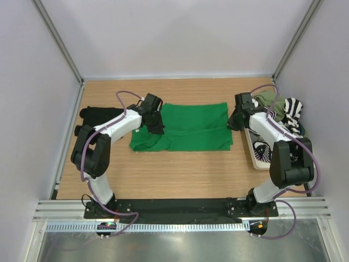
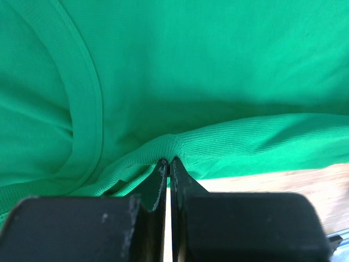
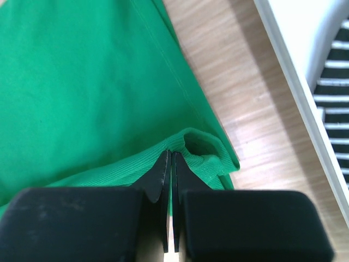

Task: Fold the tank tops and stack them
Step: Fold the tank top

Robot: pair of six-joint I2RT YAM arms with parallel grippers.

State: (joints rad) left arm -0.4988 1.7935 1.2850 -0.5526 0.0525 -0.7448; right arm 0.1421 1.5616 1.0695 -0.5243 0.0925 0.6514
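left of the green tank top (image 1: 191, 126): black tank top (image 1: 98, 113), bunched, well apart, probably the base of the stack. at the green tank top's left, strap end: left gripper (image 2: 169, 162), pressed together on a ridge of its ribbed edge band. at its right end: right gripper (image 3: 170, 155), likewise pinching a raised fold of hem near the corner. matched pinches at both ends, apparently for lifting one long edge evenly into a fold. right of the green tank top: tray (image 1: 252, 150) holding striped tank top (image 1: 293, 112) and olive tank top (image 1: 268, 100), not yet folded.
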